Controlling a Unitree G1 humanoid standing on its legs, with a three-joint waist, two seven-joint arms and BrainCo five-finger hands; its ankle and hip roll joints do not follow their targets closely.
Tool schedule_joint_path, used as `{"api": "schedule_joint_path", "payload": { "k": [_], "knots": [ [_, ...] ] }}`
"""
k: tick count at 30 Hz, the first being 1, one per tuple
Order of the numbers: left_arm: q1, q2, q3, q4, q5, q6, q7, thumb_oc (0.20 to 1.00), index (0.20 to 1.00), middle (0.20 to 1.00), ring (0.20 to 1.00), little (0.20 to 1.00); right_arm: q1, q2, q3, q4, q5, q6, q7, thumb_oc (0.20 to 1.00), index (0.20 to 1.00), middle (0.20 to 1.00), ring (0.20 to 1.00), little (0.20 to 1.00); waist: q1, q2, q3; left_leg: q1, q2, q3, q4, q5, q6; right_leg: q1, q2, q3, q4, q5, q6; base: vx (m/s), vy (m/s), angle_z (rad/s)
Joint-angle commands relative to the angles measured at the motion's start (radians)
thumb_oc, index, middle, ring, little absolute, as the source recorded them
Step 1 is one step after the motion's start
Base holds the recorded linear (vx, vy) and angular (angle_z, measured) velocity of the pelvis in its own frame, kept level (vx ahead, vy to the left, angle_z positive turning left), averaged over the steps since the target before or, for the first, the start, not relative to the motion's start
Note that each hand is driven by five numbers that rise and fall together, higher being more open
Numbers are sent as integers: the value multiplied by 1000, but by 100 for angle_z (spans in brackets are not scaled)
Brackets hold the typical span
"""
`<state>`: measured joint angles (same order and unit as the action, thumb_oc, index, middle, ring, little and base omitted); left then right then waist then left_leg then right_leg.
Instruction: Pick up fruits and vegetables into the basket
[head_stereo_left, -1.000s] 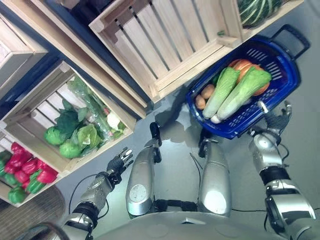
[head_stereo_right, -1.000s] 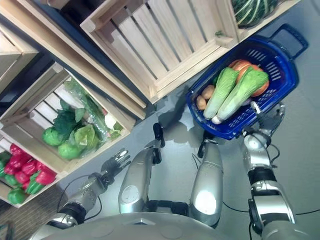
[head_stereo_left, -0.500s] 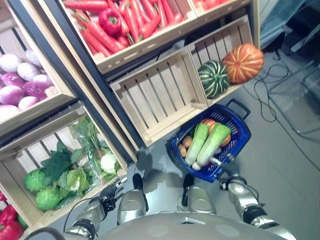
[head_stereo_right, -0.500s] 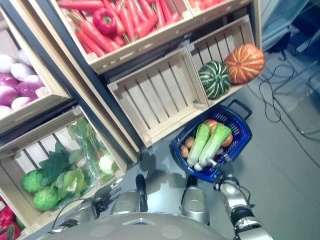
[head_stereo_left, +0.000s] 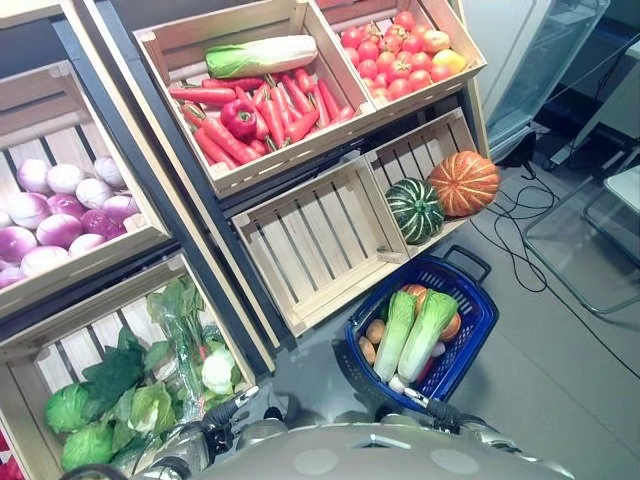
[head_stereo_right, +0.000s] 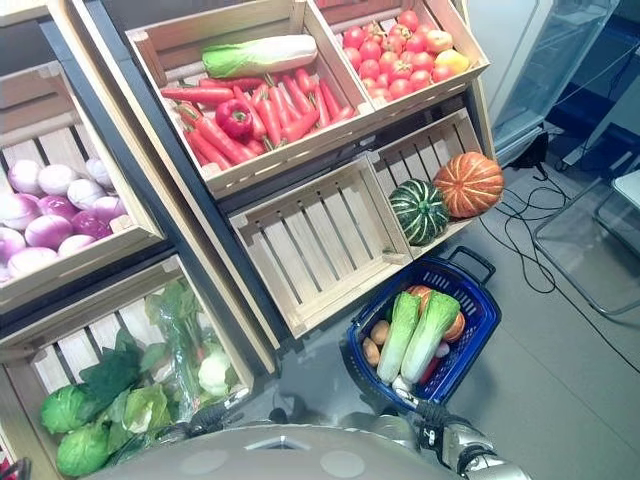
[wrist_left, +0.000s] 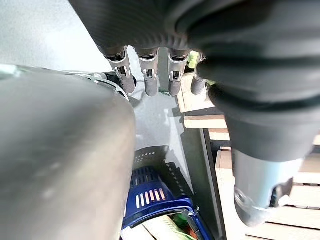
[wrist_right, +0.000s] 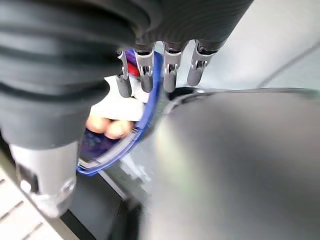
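Two long green cabbages (head_stereo_left: 412, 333) lie side by side in the blue basket (head_stereo_left: 474, 335), which we see on the grey floor (head_stereo_left: 560, 380) at the lower right of the left eye view. With them in the basket are small brown potatoes (head_stereo_left: 372, 338) on the left and an orange fruit (head_stereo_left: 448, 322) on the right.

Just above the basket in the frame stands an empty wooden crate (head_stereo_left: 315, 240), and to its right a green striped pumpkin (head_stereo_left: 414, 209) sits touching an orange pumpkin (head_stereo_left: 464, 183). Higher up, near the top centre, we see a crate of carrots (head_stereo_left: 265, 105) with a red pepper (head_stereo_left: 238, 117) and a pale cabbage (head_stereo_left: 262, 56) on top.

Our left hand (wrist_left: 150, 75) has its fingers straight and relaxed, holding nothing. Our right hand (wrist_right: 165, 70) likewise hangs with straight fingers, empty, near the basket's rim.
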<state>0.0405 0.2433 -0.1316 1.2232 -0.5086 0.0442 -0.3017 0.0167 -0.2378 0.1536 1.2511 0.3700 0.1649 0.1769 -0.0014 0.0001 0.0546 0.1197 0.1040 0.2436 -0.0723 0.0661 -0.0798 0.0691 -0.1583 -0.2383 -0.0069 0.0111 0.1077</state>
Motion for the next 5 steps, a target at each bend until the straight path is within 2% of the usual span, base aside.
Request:
{"api": "schedule_joint_path", "payload": {
  "k": [1, 5],
  "knots": [
    [-61, -44, -5, 46, 47, 33, -16, 1000, 1000, 1000, 1000, 1000, -44, 43, 32, 55, -34, 34, 80, 1000, 1000, 1000, 1000, 1000, 11, -16, 66, 24, -33, 7, 44, -113, 37, 40, -22, -62, 5, 7, 28, 0, 0, 0],
    [-69, -45, -13, 47, 74, 43, -20, 1000, 1000, 1000, 1000, 1000, -54, 44, 56, 51, -65, 25, 77, 1000, 1000, 1000, 1000, 1000, 15, -19, 58, 28, -35, 11, 52, -121, 40, 49, -18, -66, 6, -2, 23, 0, -3, 3]
  ]
}}
